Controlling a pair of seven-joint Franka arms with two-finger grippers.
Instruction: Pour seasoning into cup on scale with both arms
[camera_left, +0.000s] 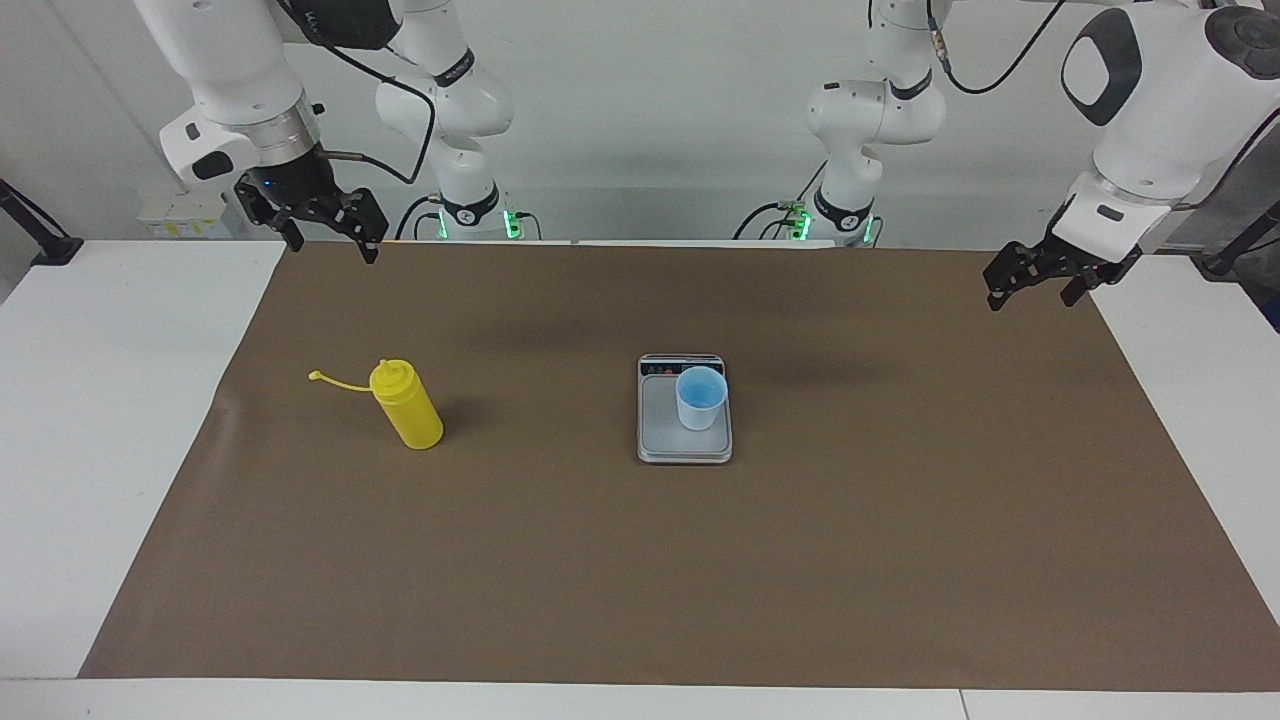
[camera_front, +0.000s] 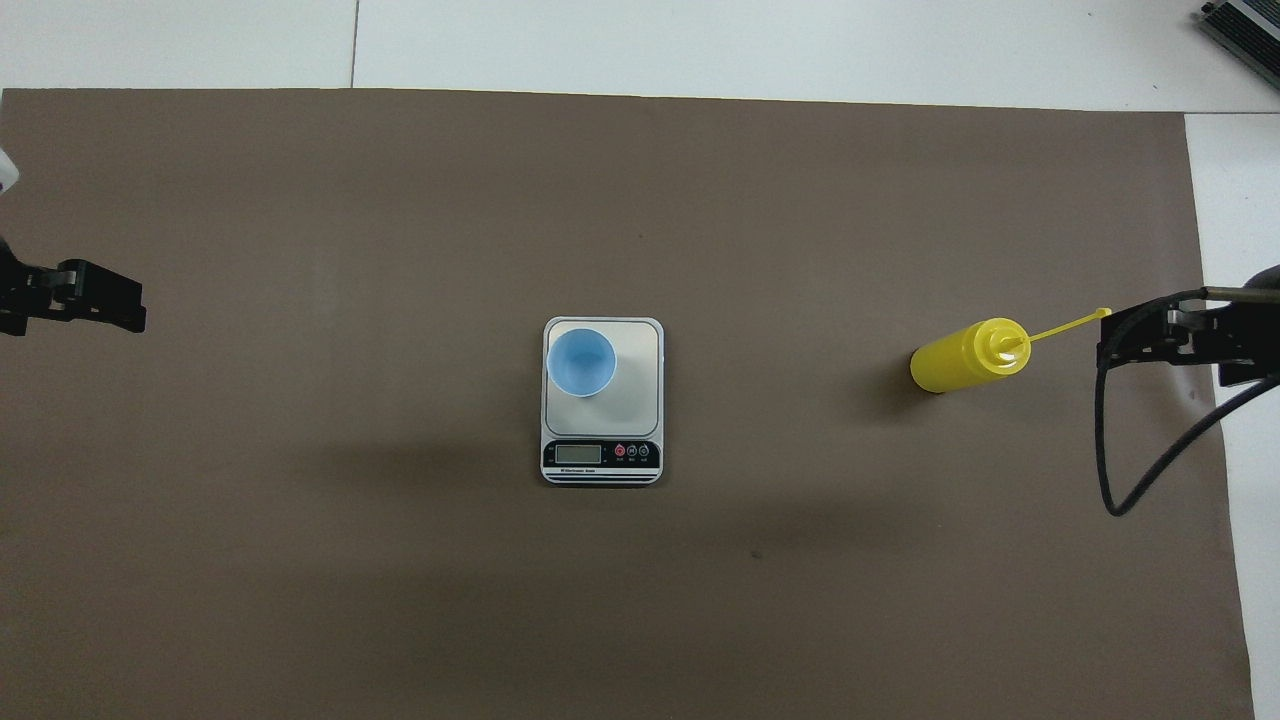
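Right gripper (camera_left: 325, 235) hangs fingers apart, empty, over the mat's right edge; left gripper (camera_left: 1035, 278) apart too, waiting. I'd grab the upright seasoning (camera_left: 407, 405) mid-body — clear of its strap; cup (camera_left: 700, 397) sits on scale (camera_left: 684, 445).

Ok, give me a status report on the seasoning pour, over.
Right gripper open, raised near the mat's edge. Left gripper open, waiting at its end. Seasoning bottle upright, untouched; cup on scale. Nothing in the way.
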